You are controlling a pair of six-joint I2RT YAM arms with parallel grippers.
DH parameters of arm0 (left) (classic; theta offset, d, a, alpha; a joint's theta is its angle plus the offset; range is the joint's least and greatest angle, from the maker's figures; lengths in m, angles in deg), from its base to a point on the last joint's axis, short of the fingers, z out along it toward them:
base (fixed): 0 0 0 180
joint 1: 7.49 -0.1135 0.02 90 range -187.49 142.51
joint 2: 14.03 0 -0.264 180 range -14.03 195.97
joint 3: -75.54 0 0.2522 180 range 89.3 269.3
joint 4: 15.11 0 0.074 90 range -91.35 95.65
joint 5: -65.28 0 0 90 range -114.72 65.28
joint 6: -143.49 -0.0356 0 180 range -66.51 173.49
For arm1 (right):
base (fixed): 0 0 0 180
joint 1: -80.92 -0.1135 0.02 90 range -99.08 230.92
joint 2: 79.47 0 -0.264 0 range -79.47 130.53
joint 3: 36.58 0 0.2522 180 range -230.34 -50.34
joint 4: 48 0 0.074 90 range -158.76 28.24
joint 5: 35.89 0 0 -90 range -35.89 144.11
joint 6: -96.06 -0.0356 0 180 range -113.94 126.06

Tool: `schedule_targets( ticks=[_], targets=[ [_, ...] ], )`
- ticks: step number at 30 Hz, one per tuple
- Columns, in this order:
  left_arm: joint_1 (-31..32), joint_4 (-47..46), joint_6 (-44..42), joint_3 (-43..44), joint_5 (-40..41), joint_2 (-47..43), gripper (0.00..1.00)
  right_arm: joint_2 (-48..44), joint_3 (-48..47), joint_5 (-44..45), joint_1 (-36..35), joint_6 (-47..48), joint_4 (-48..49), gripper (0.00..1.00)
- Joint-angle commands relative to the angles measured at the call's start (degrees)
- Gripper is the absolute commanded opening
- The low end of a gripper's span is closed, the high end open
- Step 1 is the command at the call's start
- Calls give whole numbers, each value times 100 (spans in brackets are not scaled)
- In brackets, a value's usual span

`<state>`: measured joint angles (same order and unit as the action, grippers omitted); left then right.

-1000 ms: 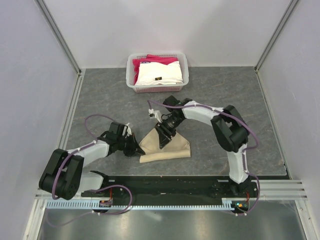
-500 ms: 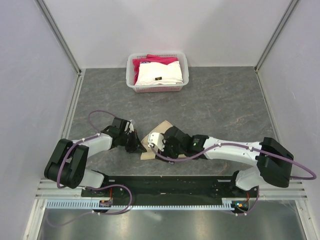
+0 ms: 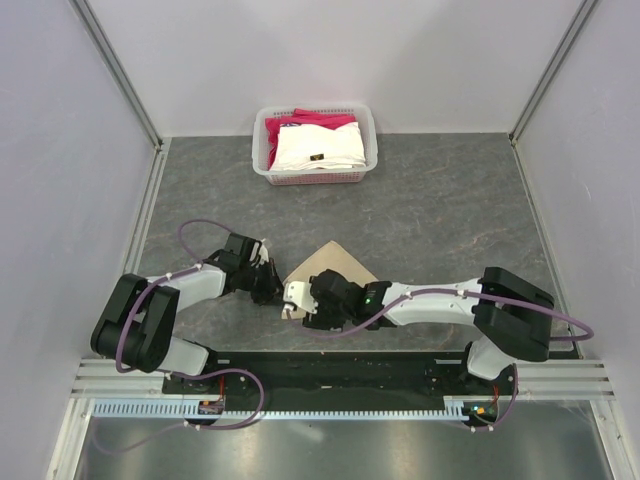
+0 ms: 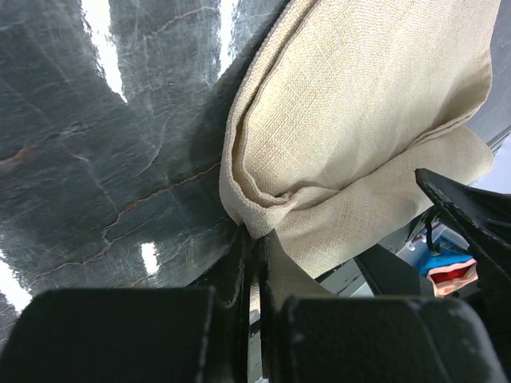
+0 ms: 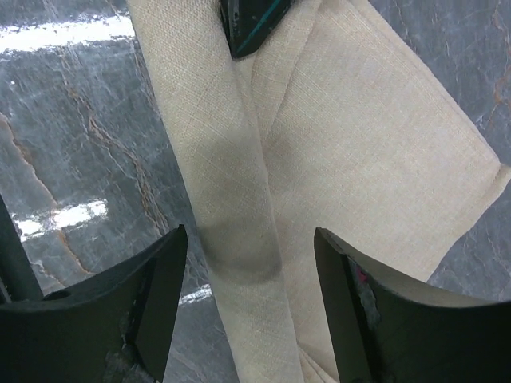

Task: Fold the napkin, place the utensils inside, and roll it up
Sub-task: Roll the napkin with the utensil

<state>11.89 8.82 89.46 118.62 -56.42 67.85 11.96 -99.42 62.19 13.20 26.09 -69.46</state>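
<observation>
The tan napkin lies folded on the grey table, its near-left edge rolled into a thick fold. My left gripper is shut on the end of that fold; in the top view it sits at the napkin's left corner. My right gripper stands open astride the rolled fold, touching nothing, low over the napkin's front-left part. A dark pointed tip with a teal streak shows at the fold's far end; whether it is the utensils or my left fingertips I cannot tell.
A white basket stands at the back centre, holding a white folded cloth and a pink-red one. Walls close off the table on three sides. The black base rail runs along the near edge.
My right arm has swung from above the napkin to reach low across the front from the right, its jaws opening wider. The napkin is about as wide as before. My left gripper barely moved, still shut.
</observation>
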Motion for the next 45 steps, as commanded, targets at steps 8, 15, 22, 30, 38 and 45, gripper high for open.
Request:
schedule_targets(
  ticks=[8,15,22,30,38,45],
  targets=[
    [14,-15,-336,56,147,-67,2,673,-576,-481,172,10,-231,44],
    [5,-24,-169,56,550,-647,14,849,-515,-1473,382,-385,-460,25],
    [-179,257,7,-102,1341,-1605,51,858,-436,-2624,909,-649,-495,22],
    [-197,-102,7,-673,1220,-2712,60,1113,-690,-4198,1665,-895,-574,20],
    [-180,-999,104,-1156,367,-2634,57,1982,-1332,-5746,2360,-1071,-1074,20],
    [-154,-1518,77,-1297,217,-2380,56,2738,-2078,-6502,2764,-1011,-1786,20]
  ],
)
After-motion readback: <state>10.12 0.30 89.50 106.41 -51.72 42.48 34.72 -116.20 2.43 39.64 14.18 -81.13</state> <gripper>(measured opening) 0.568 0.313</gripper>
